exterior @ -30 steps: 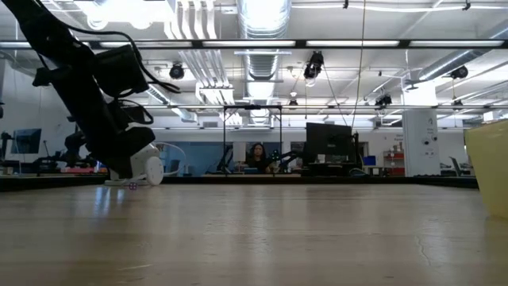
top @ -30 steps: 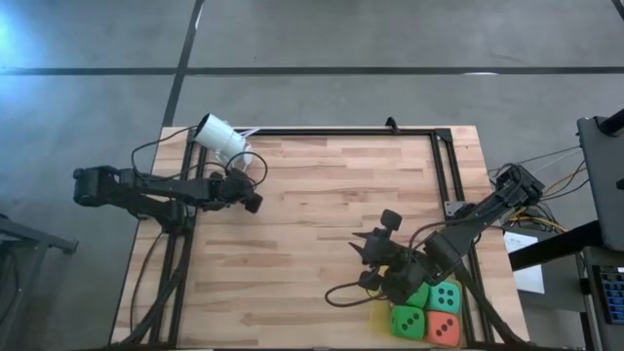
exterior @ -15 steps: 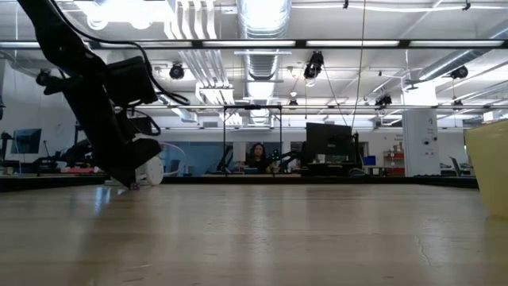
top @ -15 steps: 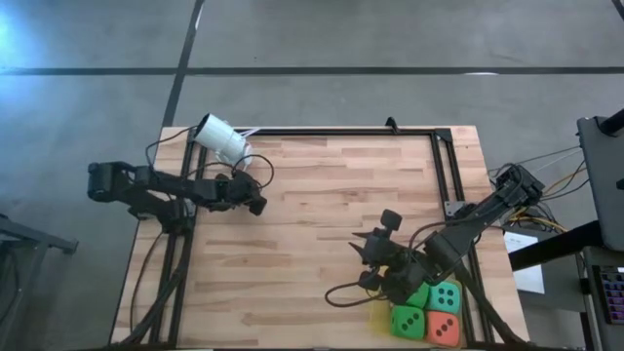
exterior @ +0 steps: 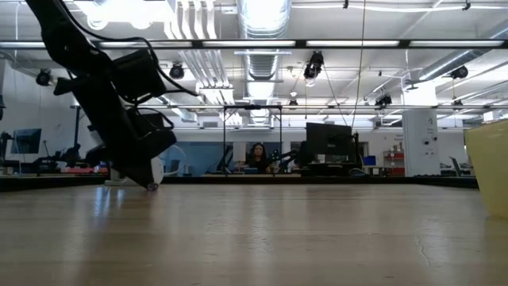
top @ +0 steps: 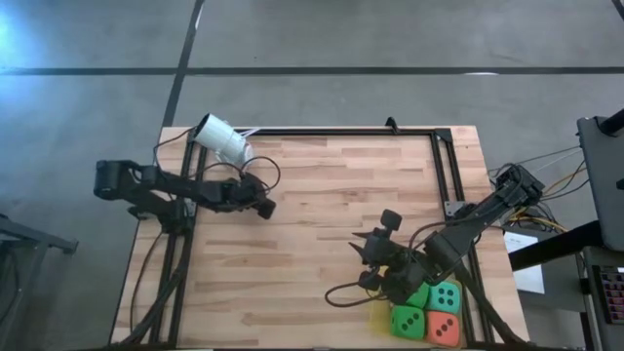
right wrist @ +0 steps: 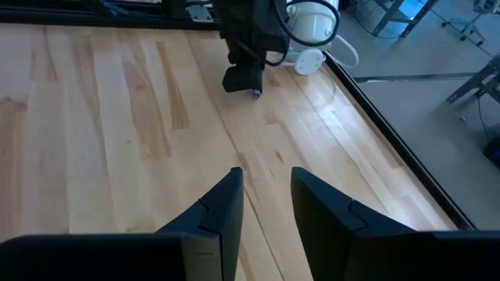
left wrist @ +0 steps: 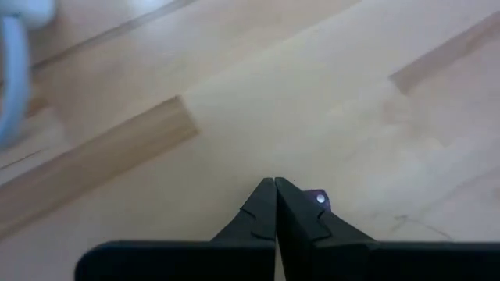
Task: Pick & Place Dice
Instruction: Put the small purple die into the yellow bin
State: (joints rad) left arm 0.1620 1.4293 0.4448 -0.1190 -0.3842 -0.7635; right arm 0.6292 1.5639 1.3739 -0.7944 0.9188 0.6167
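Four dice sit in a cluster on the table's near right corner: a green one [top: 408, 322], an orange-red one [top: 444, 329], a teal one [top: 448, 295] and a second green one [top: 419, 295], which is half hidden under my right arm. My right gripper [top: 369, 252] hangs above the table just left of them. It is open, with nothing between its fingers [right wrist: 266, 183]. My left gripper [top: 265, 209] is shut. It points down at the wood on the far left, far from the dice. Its tips [left wrist: 275, 183] are next to a tiny purple speck [left wrist: 319, 199]. My left gripper's shut fingertips [exterior: 151, 185] reach the table top, slanting down from the table's left. The purple speck [right wrist: 255, 94] lies right beside one fingertip. I cannot tell whether the fingers touch the speck or the wood.
A white cylindrical device [top: 222, 139] with a cable lies at the far left corner, just behind my left gripper. A black frame rail [top: 341, 131] runs along the far and right edges. A yellow thing [exterior: 488, 167] stands at the right edge of the low view. Bare wood fills the middle.
My left gripper has moved toward the table's right edge and down to the table top, tipping more steeply downward. It has stayed shut.
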